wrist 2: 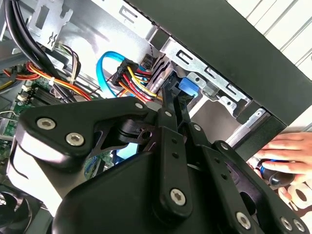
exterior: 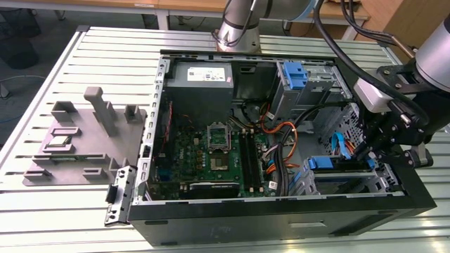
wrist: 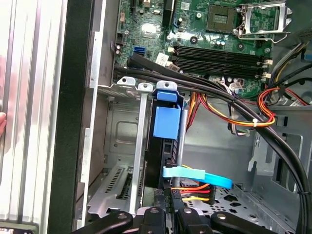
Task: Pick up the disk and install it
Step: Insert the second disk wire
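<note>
The disk [wrist: 163, 146] stands on edge in the drive cage [wrist: 119, 146] at the case's [exterior: 281, 221] front corner, its long axis running away from the gripper [wrist: 171, 197] toward the motherboard [wrist: 219, 34], blue rail [wrist: 165, 122] at the far end. In the first wrist view the fingers [wrist: 165, 204] sit narrow at the disk's rear end, just beside the blue cable [wrist: 200, 176] and its plug; I cannot tell if they clamp it. In the exterior view the gripper [exterior: 376, 150] hangs over the cage at the exterior view's right. A hand [wrist 2: 287, 151] rests outside the case.
</note>
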{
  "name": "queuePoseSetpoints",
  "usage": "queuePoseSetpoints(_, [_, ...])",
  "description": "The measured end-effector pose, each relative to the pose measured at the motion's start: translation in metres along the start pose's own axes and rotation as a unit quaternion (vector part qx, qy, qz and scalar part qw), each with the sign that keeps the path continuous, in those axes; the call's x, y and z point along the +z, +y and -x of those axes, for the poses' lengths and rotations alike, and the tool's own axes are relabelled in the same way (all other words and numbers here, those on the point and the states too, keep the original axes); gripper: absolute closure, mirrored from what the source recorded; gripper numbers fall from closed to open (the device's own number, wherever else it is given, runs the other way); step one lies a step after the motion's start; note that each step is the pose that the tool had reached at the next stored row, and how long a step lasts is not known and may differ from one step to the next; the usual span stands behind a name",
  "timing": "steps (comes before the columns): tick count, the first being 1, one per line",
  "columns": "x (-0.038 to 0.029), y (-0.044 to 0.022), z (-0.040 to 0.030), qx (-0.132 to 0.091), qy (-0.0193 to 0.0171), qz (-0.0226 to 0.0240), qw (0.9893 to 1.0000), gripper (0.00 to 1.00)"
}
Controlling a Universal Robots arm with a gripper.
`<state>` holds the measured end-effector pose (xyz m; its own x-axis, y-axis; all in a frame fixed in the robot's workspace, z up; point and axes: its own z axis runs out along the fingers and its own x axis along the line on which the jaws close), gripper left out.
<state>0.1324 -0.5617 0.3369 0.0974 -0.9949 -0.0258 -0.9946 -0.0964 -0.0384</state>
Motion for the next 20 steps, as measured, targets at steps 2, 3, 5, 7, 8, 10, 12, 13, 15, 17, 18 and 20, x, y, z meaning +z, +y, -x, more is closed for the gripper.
queuePoseSetpoints(2, [0.0004,0.0000,-0.0001,0.000,-0.0001,0.0000,1.0000,0.83])
queuePoseSetpoints(3, [0.0008,0.0000,-0.0001,0.000,-0.0001,0.0000,1.0000,0.83])
queuePoseSetpoints(5, [0.0018,0.0001,-0.0002,0.000,0.0001,0.0000,1.0000,0.83])
queuePoseSetpoints(7, [0.0019,0.0001,-0.0002,0.000,0.0002,0.0000,1.0000,0.83])
queuePoseSetpoints(8, [0.0020,0.0001,-0.0002,0.000,0.0002,0.0000,1.0000,0.83])
queuePoseSetpoints(10, [0.0022,0.0001,-0.0002,0.000,0.0000,0.0000,1.0000,0.83])
queuePoseSetpoints(12, [0.0022,0.0001,-0.0002,0.000,0.0000,0.0000,1.0000,0.83])
queuePoseSetpoints(13, [0.0023,0.0001,-0.0002,0.000,0.0000,0.0000,1.0000,0.83])
queuePoseSetpoints(15, [0.0030,0.0006,-0.0001,0.000,0.0000,-0.0005,1.0000,0.83])
queuePoseSetpoints(17, [0.0032,0.0008,-0.0002,0.000,0.0001,-0.0006,1.0000,0.83])
queuePoseSetpoints(18, [0.0033,0.0009,-0.0002,0.000,0.0001,-0.0006,1.0000,0.83])
queuePoseSetpoints(20, [0.0034,0.0009,-0.0002,0.000,0.0001,-0.0007,1.0000,0.83])
